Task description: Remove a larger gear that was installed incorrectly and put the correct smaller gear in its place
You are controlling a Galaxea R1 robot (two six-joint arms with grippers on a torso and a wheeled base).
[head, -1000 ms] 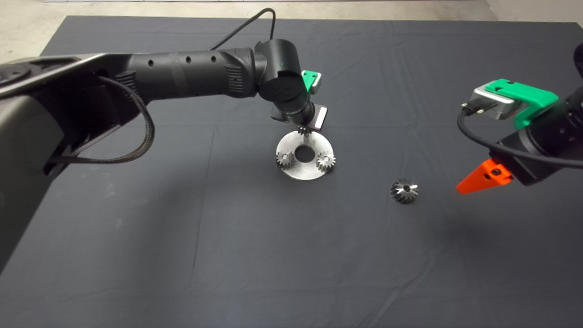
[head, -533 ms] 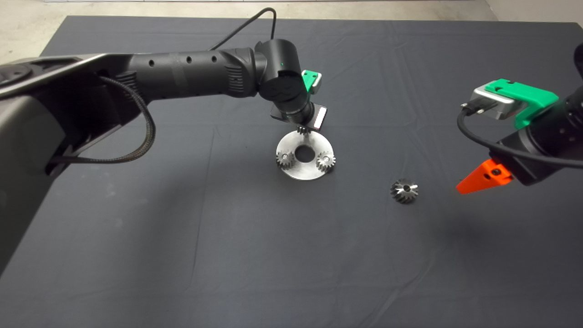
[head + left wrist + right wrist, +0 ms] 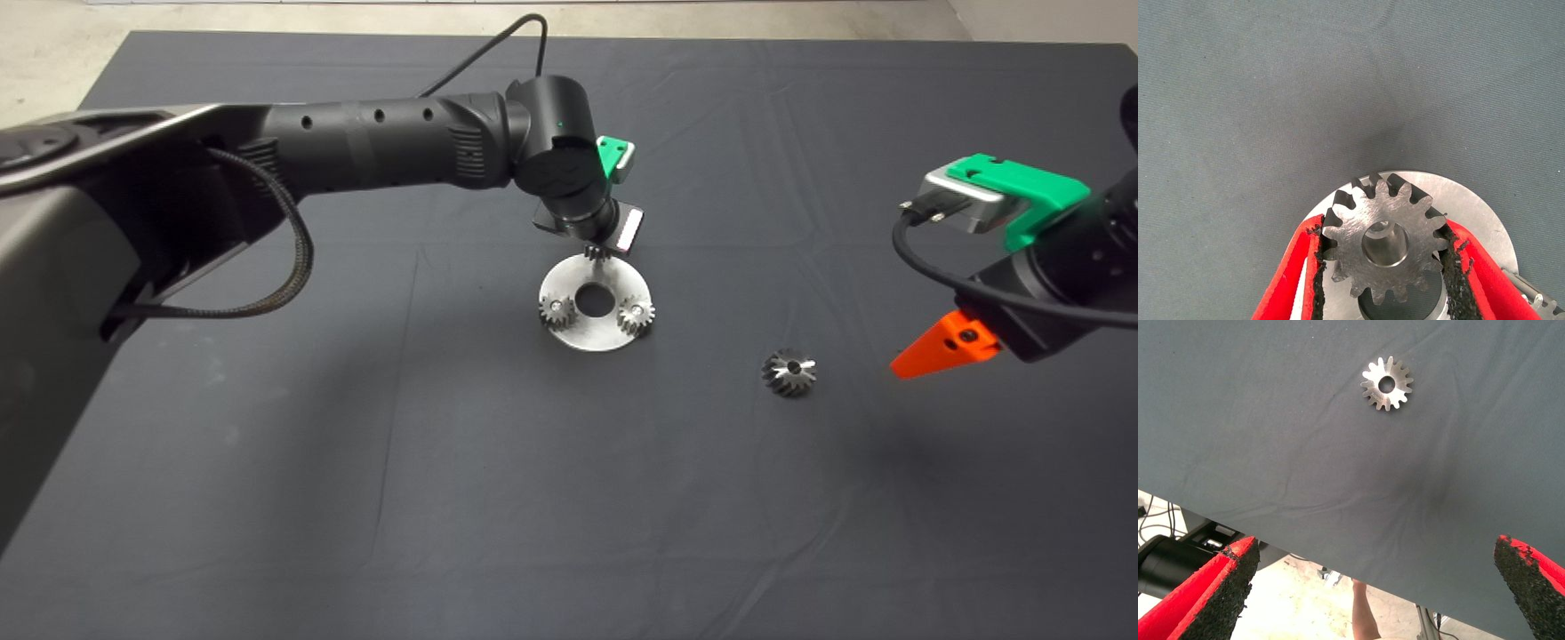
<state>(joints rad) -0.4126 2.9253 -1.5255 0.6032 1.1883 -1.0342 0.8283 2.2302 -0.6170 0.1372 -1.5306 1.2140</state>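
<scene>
At frame centre the left hand (image 3: 1383,280) grips the smaller gear (image 3: 1383,241) over the round plate (image 3: 594,339), seemingly to seat it; larger gear (image 3: 789,372) lies discarded lower right; right hand (image 3: 1378,590) waits spread, holding nothing.

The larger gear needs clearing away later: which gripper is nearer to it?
Right. The right gripper hovers open beside the larger gear; the left gripper grips the smaller gear over the round plate.

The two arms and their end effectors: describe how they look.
Both arms are black and tubular, the left arm with round holes, a ribbed collar and a braided cable looping beneath. Each wrist carries a green bracket with a silver block. The left end effector and right end effector have red fingers with rough black pads.
</scene>
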